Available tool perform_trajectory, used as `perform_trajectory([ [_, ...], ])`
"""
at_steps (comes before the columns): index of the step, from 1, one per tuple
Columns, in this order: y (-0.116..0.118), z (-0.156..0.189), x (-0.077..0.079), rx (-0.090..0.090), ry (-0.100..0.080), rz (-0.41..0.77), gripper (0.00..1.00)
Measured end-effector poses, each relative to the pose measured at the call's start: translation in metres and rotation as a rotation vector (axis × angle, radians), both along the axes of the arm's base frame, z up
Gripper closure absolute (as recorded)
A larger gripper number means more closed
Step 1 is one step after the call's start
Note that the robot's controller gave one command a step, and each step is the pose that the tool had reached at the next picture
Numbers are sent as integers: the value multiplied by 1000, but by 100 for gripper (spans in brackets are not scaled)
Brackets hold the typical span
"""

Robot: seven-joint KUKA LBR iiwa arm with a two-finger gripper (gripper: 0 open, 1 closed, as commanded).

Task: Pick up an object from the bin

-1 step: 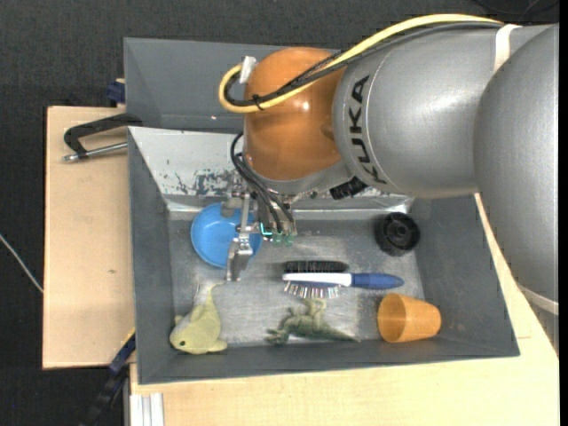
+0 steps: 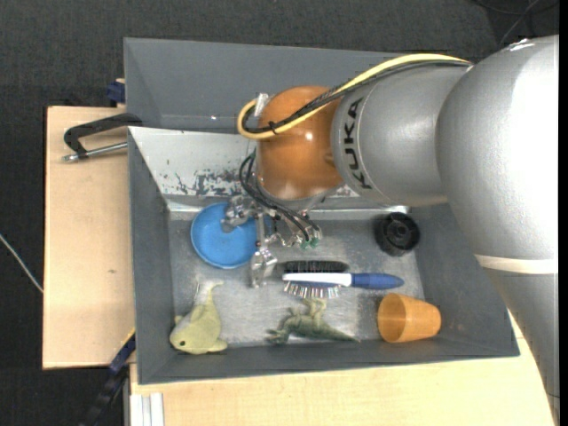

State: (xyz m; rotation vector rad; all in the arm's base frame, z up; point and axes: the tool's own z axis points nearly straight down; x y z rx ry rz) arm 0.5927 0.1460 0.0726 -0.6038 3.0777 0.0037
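Observation:
My gripper [image 2: 264, 257] hangs low in the middle of the bin, under the orange wrist cover. Its metal tip stands between a blue round dish [image 2: 217, 238] on its left and a brush [image 2: 342, 280] on its right. The brush has black and white bristles and a blue handle, and it lies flat with the bristle end nearest the gripper. The dish's right edge is hidden behind the gripper. Nothing shows held in the gripper.
A black round cap [image 2: 396, 232] lies at the right by the back wall. An orange cup [image 2: 409, 319] lies on its side at the front right. A green lizard toy [image 2: 309, 326] and a yellow fish toy [image 2: 200, 332] lie along the front wall.

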Motion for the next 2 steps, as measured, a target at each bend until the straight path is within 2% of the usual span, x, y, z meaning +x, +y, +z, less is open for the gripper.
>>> perform_trajectory([
  [1,6,4,-2,6,7,4,100],
  [2,12,156,-8,1,-11,106,100],
])
